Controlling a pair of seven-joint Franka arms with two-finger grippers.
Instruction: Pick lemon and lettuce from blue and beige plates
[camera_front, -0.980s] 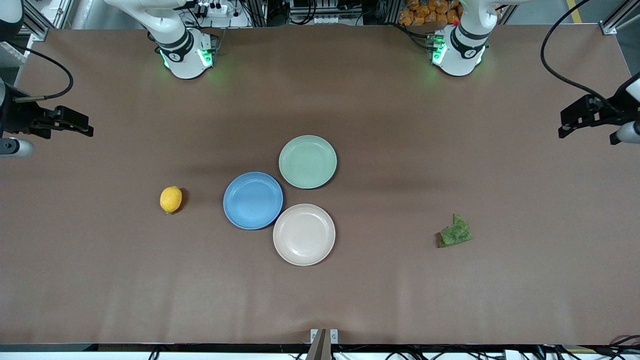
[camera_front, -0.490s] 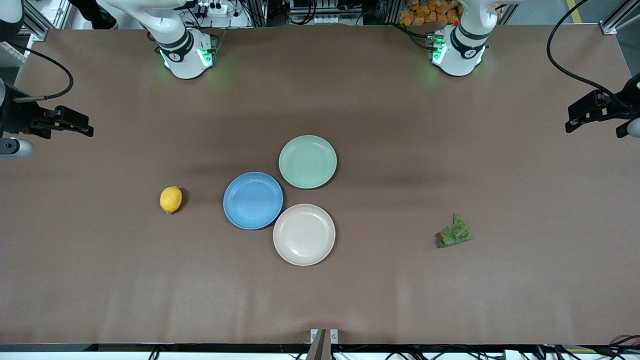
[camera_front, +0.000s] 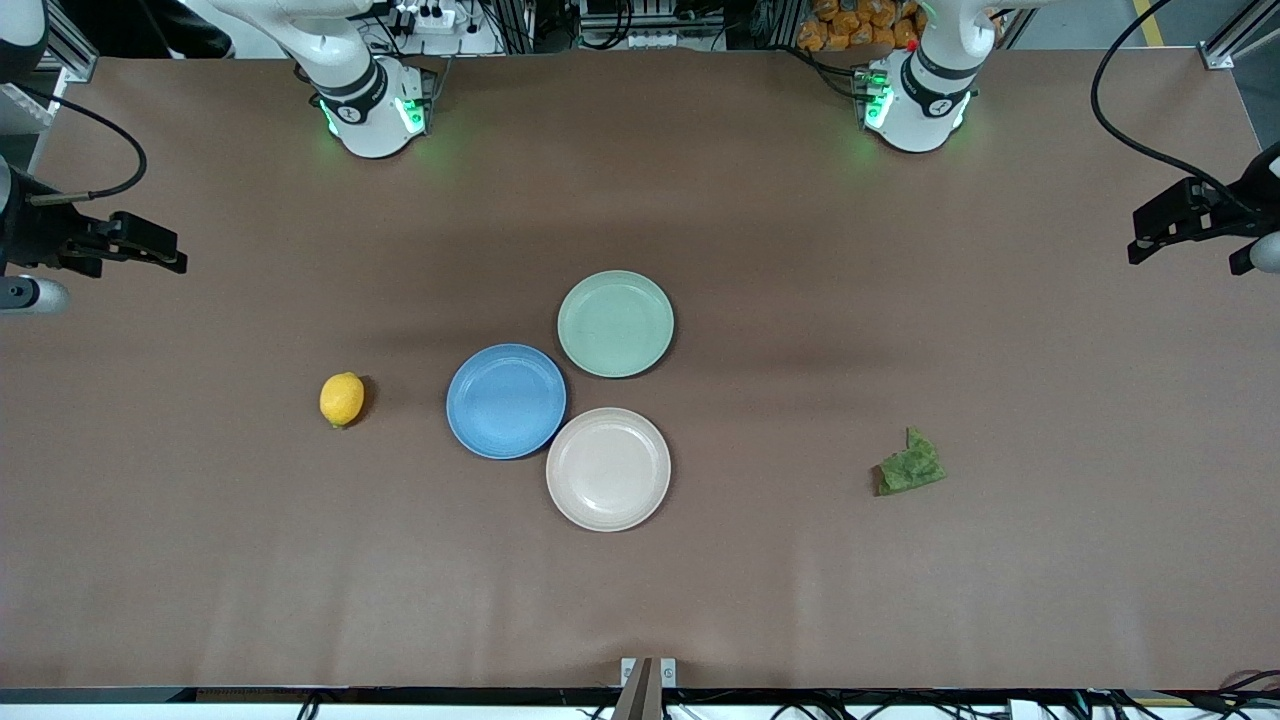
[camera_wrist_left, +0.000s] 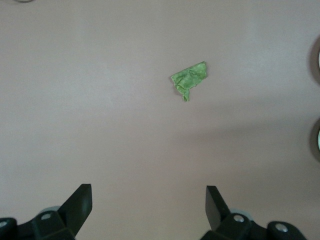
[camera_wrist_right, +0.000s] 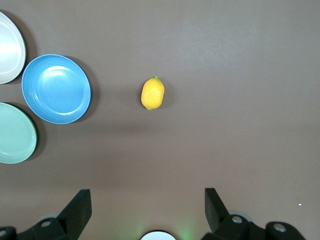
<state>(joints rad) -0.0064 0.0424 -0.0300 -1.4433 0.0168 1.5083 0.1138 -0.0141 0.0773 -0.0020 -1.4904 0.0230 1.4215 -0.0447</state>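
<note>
While both arms wait at bench ends:
Left end effector (camera_wrist_left: 148, 205): fingers spread, empty, up over left arm's end of brown bench (camera_front: 900, 250).
Right end effector (camera_wrist_right: 147, 207): fingers spread, empty, over right arm's end.
Yellow oval lemon (camera_front: 342, 399): on bare bench, beside round blue plate (camera_front: 506, 401), toward right arm's end.
Crumpled green lettuce leaf (camera_front: 910, 466): on bare bench, well apart from round beige plate (camera_front: 608, 468), toward left arm's end.
Round pale green plate (camera_front: 615, 323): near both other plates, farthest from front camera.

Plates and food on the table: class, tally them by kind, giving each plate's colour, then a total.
Plates: 3 (blue plate, green plate, beige plate), all bare.
Fruit: 1 (lemon, on the table toward the right arm's end).
Greens: 1 (lettuce, on the table toward the left arm's end).
Total: 5
</note>
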